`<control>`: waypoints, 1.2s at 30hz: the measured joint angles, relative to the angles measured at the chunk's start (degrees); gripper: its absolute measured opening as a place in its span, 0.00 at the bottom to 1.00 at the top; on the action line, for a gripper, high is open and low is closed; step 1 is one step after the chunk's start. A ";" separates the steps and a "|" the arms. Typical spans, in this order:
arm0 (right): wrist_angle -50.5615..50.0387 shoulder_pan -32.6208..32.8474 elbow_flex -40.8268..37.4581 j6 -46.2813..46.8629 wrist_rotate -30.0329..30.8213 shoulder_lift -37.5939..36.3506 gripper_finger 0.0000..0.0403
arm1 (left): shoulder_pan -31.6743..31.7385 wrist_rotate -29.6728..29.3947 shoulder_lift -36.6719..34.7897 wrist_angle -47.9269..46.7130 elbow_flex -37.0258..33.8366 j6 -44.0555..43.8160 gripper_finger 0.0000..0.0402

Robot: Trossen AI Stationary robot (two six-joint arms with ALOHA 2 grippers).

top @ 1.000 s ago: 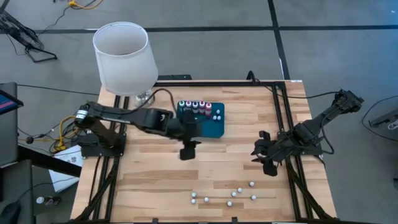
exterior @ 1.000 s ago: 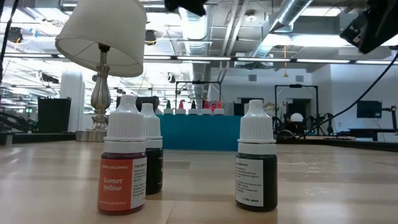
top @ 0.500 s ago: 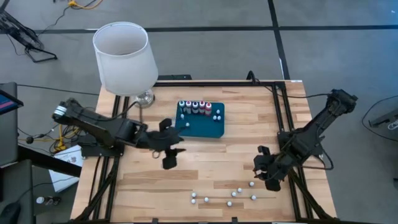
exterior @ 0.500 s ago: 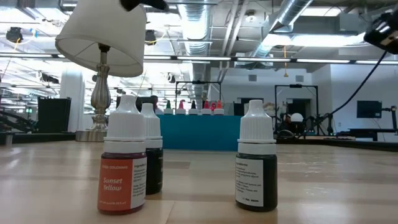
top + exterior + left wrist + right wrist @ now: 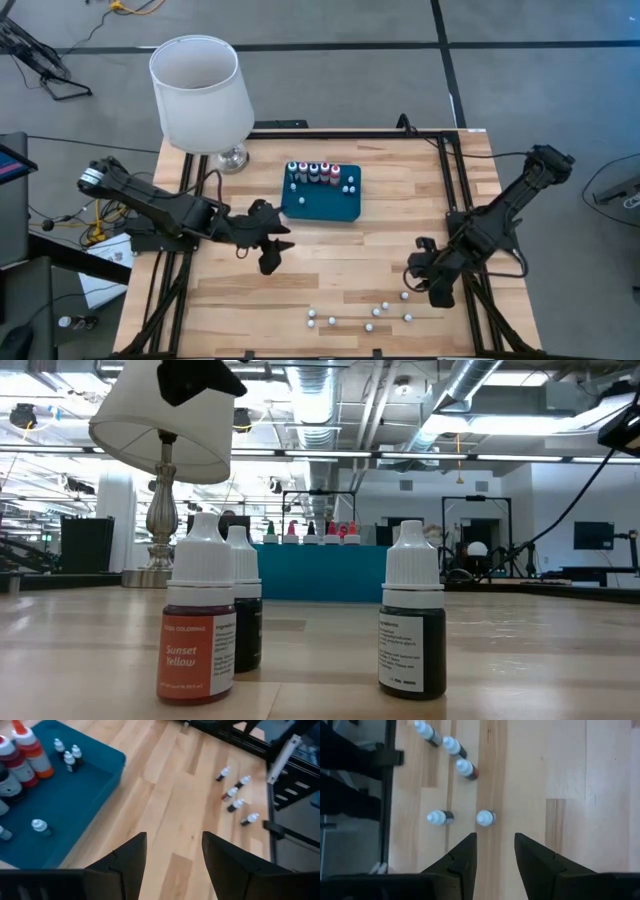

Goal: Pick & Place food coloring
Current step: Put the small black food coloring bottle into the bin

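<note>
On table: eight loose bottles

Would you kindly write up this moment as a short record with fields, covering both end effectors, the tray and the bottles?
left end effector: open, empty, over bare table beside the tray
right end effector: open, empty, above the loose bottles
tray: teal, a row of bottles along its far edge, a few small ones beside them
loose bottles: white-capped, upright, scattered on the table's near side
lamp: far left corner
</note>
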 joint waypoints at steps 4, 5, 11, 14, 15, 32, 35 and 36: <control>-0.71 -1.36 0.00 -1.02 -0.67 0.00 0.30 | 0.57 -2.45 0.21 1.01 0.00 -0.24 0.45; -0.67 -1.73 0.00 0.02 -0.68 0.00 0.30 | 0.76 -3.52 0.34 1.49 0.00 -0.62 0.45; -0.75 -4.30 0.00 3.47 -0.62 0.00 0.30 | 1.71 -5.23 0.48 3.29 0.00 -3.70 0.45; -0.97 -5.21 0.00 3.43 -0.67 -0.02 0.30 | 1.97 -4.45 1.05 3.06 0.00 -3.68 0.45; -1.40 -5.44 0.00 3.36 -0.95 -0.02 0.30 | 1.98 -4.26 1.06 2.69 0.00 -4.06 0.45; -6.37 -6.54 0.00 4.12 -2.06 -0.04 0.30 | 1.77 2.12 5.06 3.27 0.02 -7.50 0.46; -6.37 -6.54 0.02 4.51 -2.09 -0.04 0.30 | 1.73 3.07 5.18 3.42 0.02 -7.48 0.46; -6.27 -6.54 0.02 4.53 -2.09 -0.04 0.30 | 1.73 3.52 5.43 3.80 0.11 -7.48 0.46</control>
